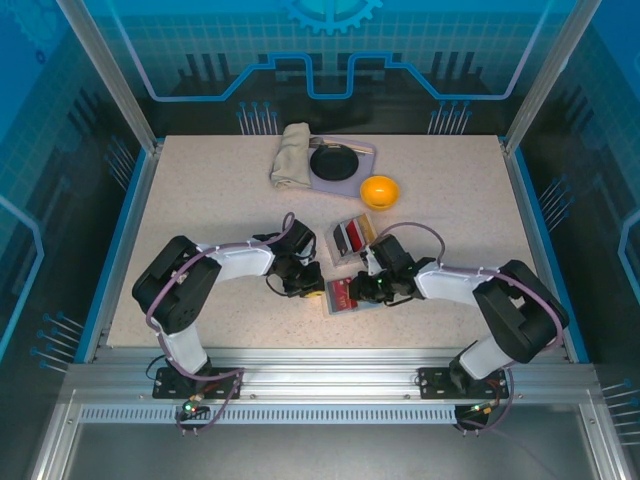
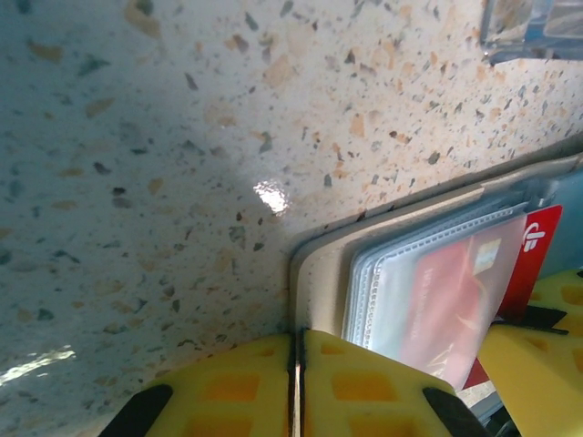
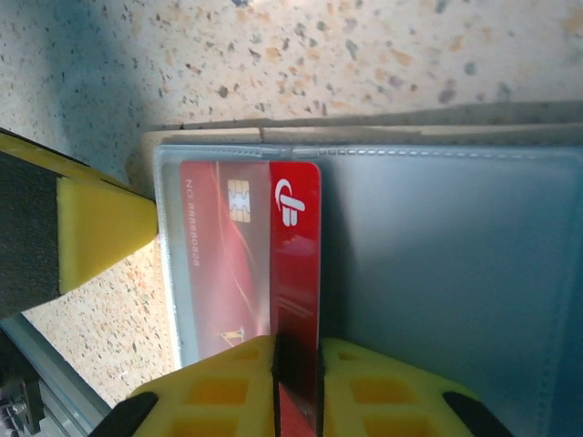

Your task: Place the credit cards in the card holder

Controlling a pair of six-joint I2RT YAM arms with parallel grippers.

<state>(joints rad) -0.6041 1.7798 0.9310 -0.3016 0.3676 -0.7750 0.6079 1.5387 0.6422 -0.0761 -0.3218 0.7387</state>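
The card holder point(image 1: 345, 304) lies open on the table between the two arms, beige outside point(image 2: 323, 273), grey-blue inside point(image 3: 455, 273). A red credit card point(image 3: 296, 237) sits partly under the holder's clear slot, its right strip and near end sticking out. My right gripper point(image 3: 296, 364) is part open around that near end of the card. My left gripper point(image 2: 297, 364) is shut on the holder's beige edge, at its corner. In the top view the left gripper point(image 1: 305, 285) and the right gripper point(image 1: 368, 288) flank the holder closely. One yellow finger point(image 3: 100, 237) of the left gripper shows beside the holder's left edge.
A small grey box point(image 1: 352, 238) with upright cards stands just behind the holder. Farther back are an orange bowl point(image 1: 380, 190), a black plate point(image 1: 335, 162) and a folded beige cloth point(image 1: 292, 155). The speckled table point(image 1: 200, 200) is bare to the left and right.
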